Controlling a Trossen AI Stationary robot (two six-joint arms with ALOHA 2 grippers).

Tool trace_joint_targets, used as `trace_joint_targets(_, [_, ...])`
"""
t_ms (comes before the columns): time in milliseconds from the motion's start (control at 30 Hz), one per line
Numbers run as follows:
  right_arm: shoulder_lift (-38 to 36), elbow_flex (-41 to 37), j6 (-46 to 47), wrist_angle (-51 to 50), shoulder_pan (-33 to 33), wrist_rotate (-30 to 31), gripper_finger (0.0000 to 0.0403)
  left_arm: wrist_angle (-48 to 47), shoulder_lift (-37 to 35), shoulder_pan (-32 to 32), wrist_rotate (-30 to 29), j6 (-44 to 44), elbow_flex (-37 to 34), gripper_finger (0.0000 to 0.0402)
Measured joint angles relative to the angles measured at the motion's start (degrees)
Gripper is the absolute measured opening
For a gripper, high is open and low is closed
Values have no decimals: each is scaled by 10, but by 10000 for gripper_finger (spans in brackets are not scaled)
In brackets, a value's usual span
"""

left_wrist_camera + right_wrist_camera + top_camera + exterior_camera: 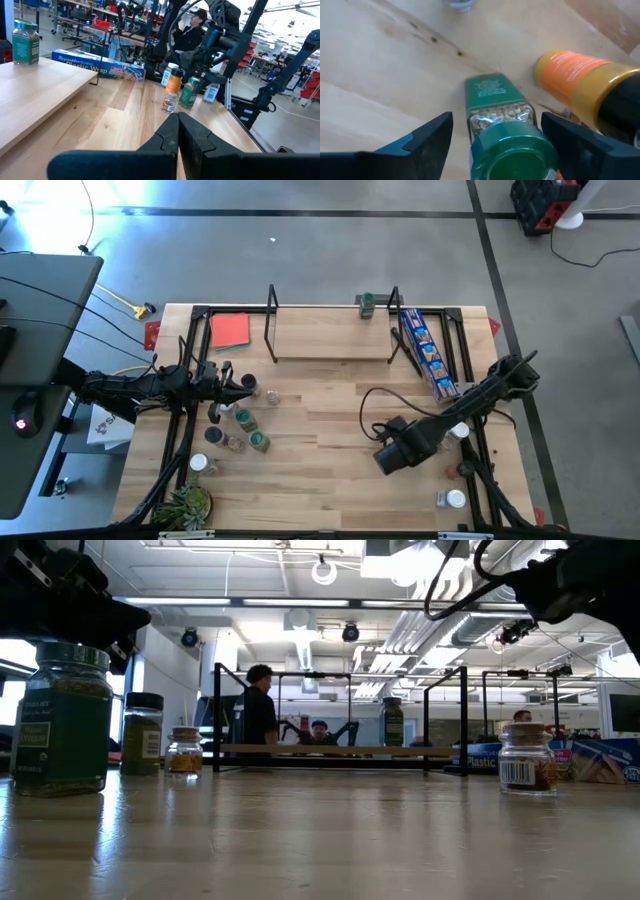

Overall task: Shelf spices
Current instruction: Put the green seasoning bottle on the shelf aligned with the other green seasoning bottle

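Your right gripper [497, 145] hangs over a green-capped jar [505, 127] on the right side of the tabletop [330, 470], with its jaws spread wide, one on each side of the jar and neither touching it. That straddle looks like the set-up for a pinch across the body just under the cap, so the jar would stay upright when lifted. An orange jar [580, 82] stands just beside it on one side, which leaves that jaw little room; I'd judge a nudge there to be the main risk. The shelf [330, 335] sits at the far middle of the tabletop and carries a single jar [367, 304] near its right end frame, so most of the board is still to be filled. The rest of the spices are split into two groups: a cluster [238, 428] by the left arm and a few at the right edge near your working arm, each within its own arm's reach. The left gripper [178, 131] waits beside its cluster with its jaws closed on nothing. A blue package [428, 352] lies aslant by the shelf's right end.
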Motion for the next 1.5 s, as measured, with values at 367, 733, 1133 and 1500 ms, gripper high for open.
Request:
trace_joint_targets(367, [0,3,-69,21,4,-14,186,0,0,0,0,-4,0,1])
trace_joint_targets(733, [1,169,-117,7,-33,-8,186,2,0,0,0,-19,0,1])
trace_joint_targets(1133, [22,403,-468,-212,-213,114,186,2,0,0,0,-19,0,1])
trace_joint_targets(1500, [51,401,-983,-203,-419,181,186,16,0,0,-7,-18,-1,1])
